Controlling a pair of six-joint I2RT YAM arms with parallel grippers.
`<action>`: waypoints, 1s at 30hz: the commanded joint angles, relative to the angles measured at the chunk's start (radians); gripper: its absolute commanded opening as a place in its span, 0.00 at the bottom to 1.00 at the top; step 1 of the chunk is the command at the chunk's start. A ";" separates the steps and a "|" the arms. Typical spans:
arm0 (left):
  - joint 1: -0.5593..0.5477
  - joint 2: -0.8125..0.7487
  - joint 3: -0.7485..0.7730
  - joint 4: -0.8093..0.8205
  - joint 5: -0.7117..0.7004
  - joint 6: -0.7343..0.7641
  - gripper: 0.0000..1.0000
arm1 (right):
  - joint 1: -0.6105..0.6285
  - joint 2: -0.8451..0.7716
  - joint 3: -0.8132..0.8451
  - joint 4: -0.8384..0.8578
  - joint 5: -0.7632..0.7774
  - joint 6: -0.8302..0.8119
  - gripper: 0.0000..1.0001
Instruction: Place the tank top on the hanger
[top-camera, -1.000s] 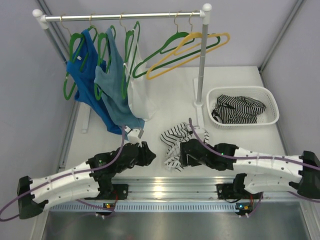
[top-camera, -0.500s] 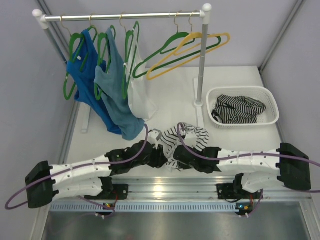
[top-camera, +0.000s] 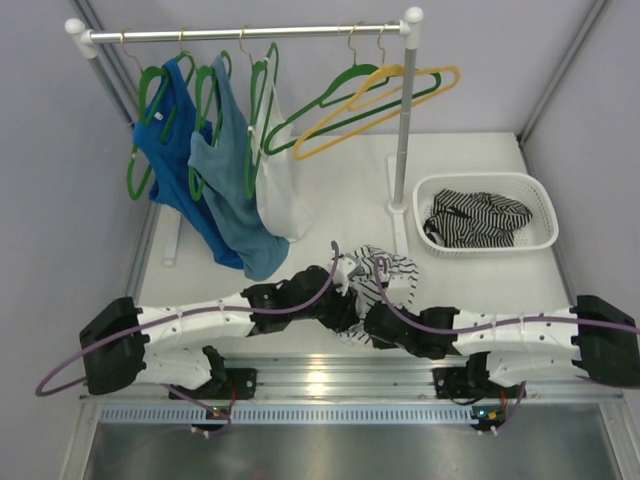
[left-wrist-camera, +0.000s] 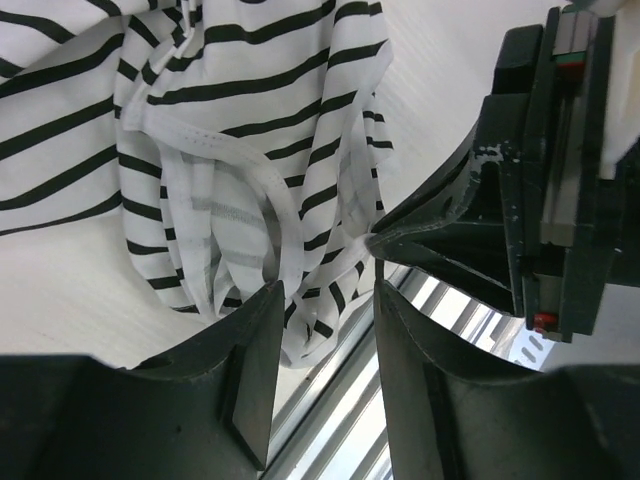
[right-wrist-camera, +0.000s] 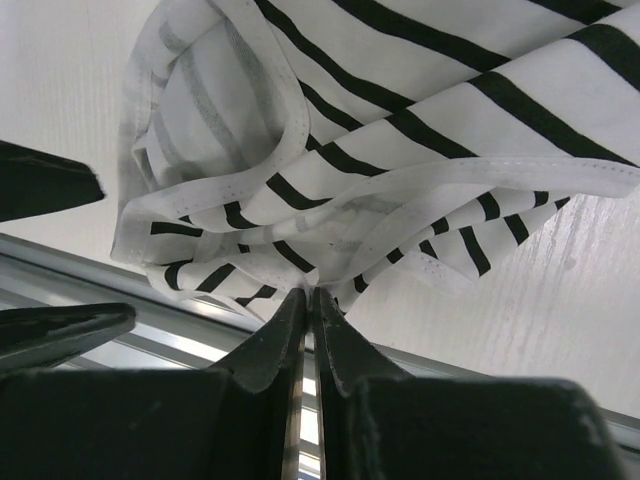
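Tank top (top-camera: 385, 270): crumpled, white with thin black stripes, at the centre of the tabletop's (top-camera: 340, 210) near edge.
Right hand (right-wrist-camera: 308, 297) clenched on its hem; left hand (left-wrist-camera: 325, 300) released, moved closer than before.

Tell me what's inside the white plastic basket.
The white slotted plastic basket holds one crumpled, mostly black striped garment. Whatever may lie beneath that garment is covered and cannot be seen.

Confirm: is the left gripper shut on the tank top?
No, the left gripper is open, close beside the tank top.
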 joint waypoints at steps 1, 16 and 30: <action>0.000 0.049 0.052 0.024 0.057 0.073 0.46 | 0.028 -0.029 -0.009 0.028 0.036 0.040 0.05; -0.001 0.230 0.138 -0.023 0.091 0.188 0.46 | 0.040 -0.062 -0.048 0.032 0.050 0.060 0.05; -0.001 0.161 0.184 -0.032 0.004 0.159 0.00 | 0.040 -0.153 -0.028 -0.082 0.090 0.074 0.02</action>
